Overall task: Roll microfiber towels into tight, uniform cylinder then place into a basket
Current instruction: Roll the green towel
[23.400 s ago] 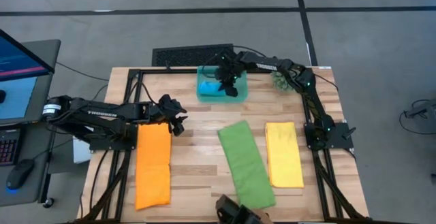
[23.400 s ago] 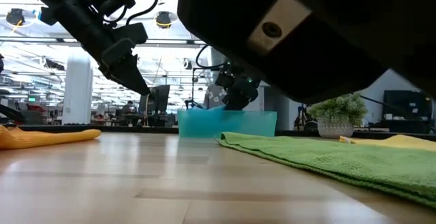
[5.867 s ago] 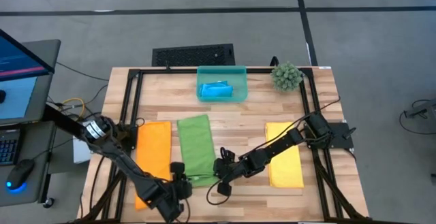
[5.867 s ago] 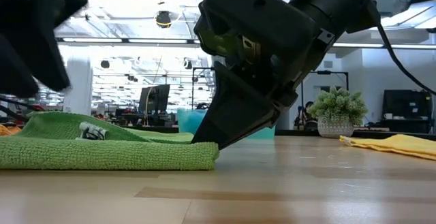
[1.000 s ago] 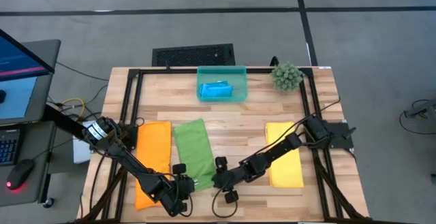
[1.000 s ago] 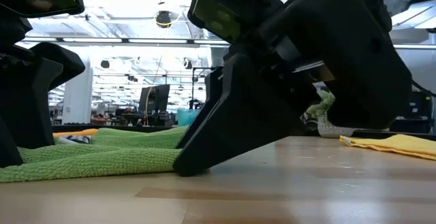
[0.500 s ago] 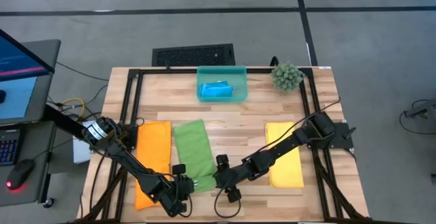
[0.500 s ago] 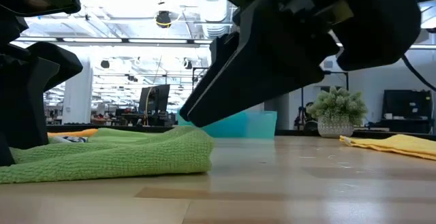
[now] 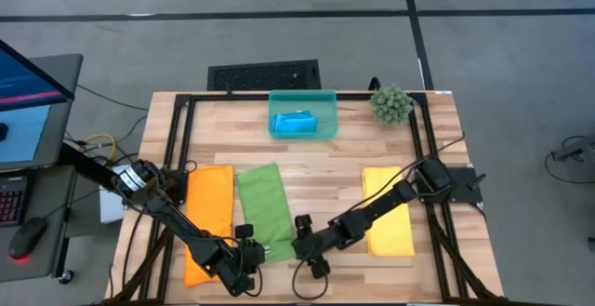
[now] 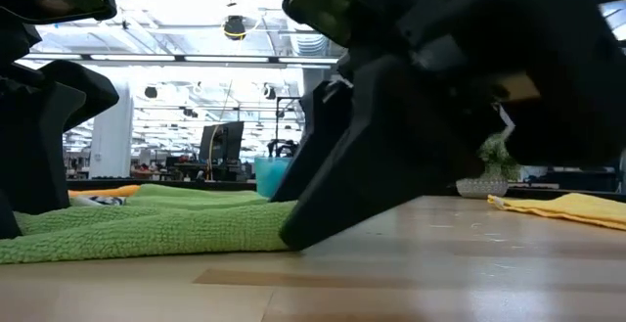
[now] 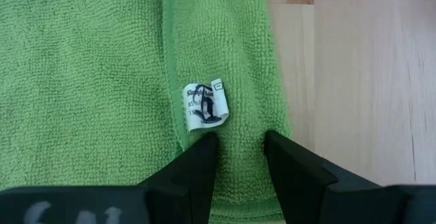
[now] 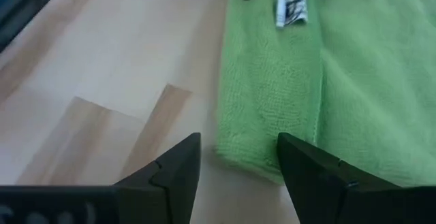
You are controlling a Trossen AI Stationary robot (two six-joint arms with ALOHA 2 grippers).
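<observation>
From above, the green towel (image 9: 261, 206) is lying flat on the wooden table (image 9: 316, 171), its long axis running from the front edge toward the basket (image 9: 302, 115) at the back, leaning slightly to the left. Its front end is folded over on itself. The orange towel (image 9: 207, 218) is lying just left of it and the yellow towel (image 9: 386, 210) well to the right, both lengthwise the same way. A blue towel (image 9: 296, 123) is sitting inside the basket, beside a small plant (image 9: 391, 104) at the back corner. The left gripper (image 9: 249, 253) and the right gripper (image 9: 299, 244) are both meeting at the green towel's front end.

At table height, the folded green edge (image 10: 147, 229) is lying low across the boards, with the right gripper (image 10: 323, 224) pressing down at its corner.

In the left wrist view, the left gripper (image 11: 240, 157) is pinching the folded hem of the green towel (image 11: 102, 74) in a narrow grip, next to a white label (image 11: 206, 107).

In the right wrist view, the right gripper (image 12: 238, 157) is standing wide, its fingers (image 12: 178, 163) straddling the corner of the green fold (image 12: 272, 101) without gripping it.
</observation>
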